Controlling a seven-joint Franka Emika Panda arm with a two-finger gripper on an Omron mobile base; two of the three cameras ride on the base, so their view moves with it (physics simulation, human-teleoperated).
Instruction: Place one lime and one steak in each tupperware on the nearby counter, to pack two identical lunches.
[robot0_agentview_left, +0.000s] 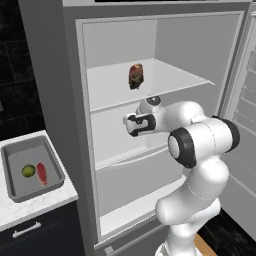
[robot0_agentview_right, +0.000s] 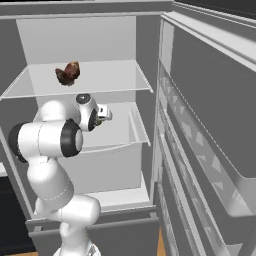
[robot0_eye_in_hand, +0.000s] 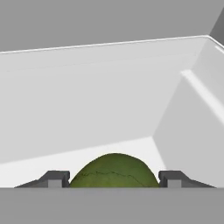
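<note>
- A green lime (robot0_eye_in_hand: 113, 171) sits low in the hand view, directly between the two dark fingertips (robot0_eye_in_hand: 54, 179), above the clear middle shelf of the fridge.
- The gripper (robot0_eye_in_hand: 113, 179) has its jaws apart, one on either side of the lime; the tips stand just beside the fruit's flanks, and I cannot tell whether they touch it or grip it.
- In the left base view the white arm (robot0_agentview_left: 200, 145) reaches into the open fridge (robot0_agentview_left: 150, 130) at the level of the middle shelf, its wrist pointing inward to the left.
- A reddish-brown steak (robot0_agentview_left: 135, 76) stands on the upper glass shelf (robot0_agentview_left: 170, 80), above the wrist; the right base view shows the same steak (robot0_agentview_right: 67, 73) toward the left of that shelf.
- To the left of the fridge, on the white counter (robot0_agentview_left: 40, 202), lies a grey tupperware (robot0_agentview_left: 10, 165) that already holds a second lime (robot0_agentview_left: 28, 171) and a red steak (robot0_agentview_left: 42, 173) side by side.
- Below the counter is a black cabinet front with a silver bar handle (robot0_agentview_left: 26, 230).
- In the right base view the open fridge door (robot0_agentview_right: 210, 150), with its shelves, stands along the right side.
</note>
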